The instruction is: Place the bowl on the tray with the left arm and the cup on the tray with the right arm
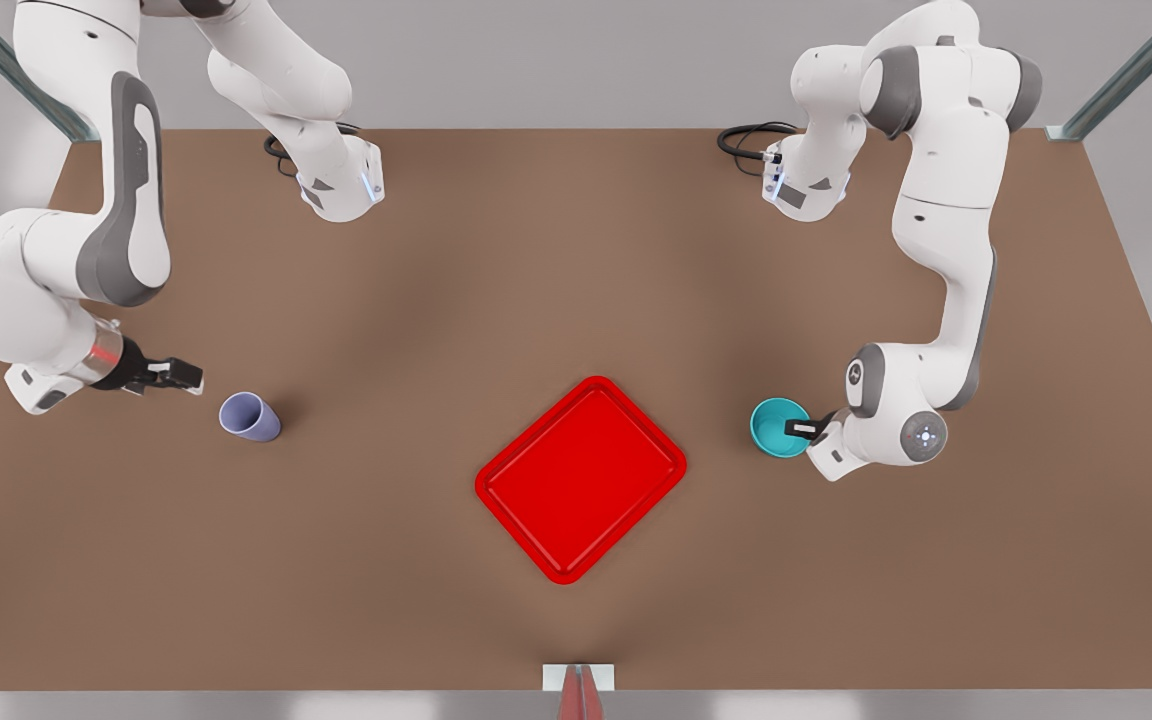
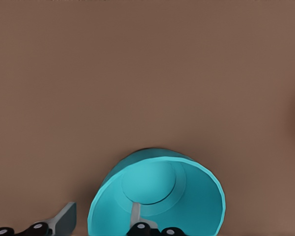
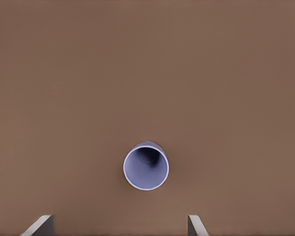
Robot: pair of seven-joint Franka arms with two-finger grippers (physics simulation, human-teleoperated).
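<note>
Left fingers straddle the bowl's rim: one finger inside the bowl, the other outside the wall, gap between them plainly wider than the wall, so spread and not yet clamped. In the front view this left gripper sits at the bowl's edge, on the front view's right. Bowl rests on the brown surface, apart from the red tray.

Right fingers spread wide, nothing between them; the cup stands upright ahead of them, mouth up, apart from both tips. Front view: right gripper near the cup, on the front view's left, not touching. Cup well apart from the tray.

Step in hand, by my reading: approach and pre-grasp on both sides; left arm further along. Nothing on the tray yet.

Next move likely calls for the left fingers to pinch the rim wall, then lift. Right arm must advance until the cup sits between its fingers, then squeeze.
</note>
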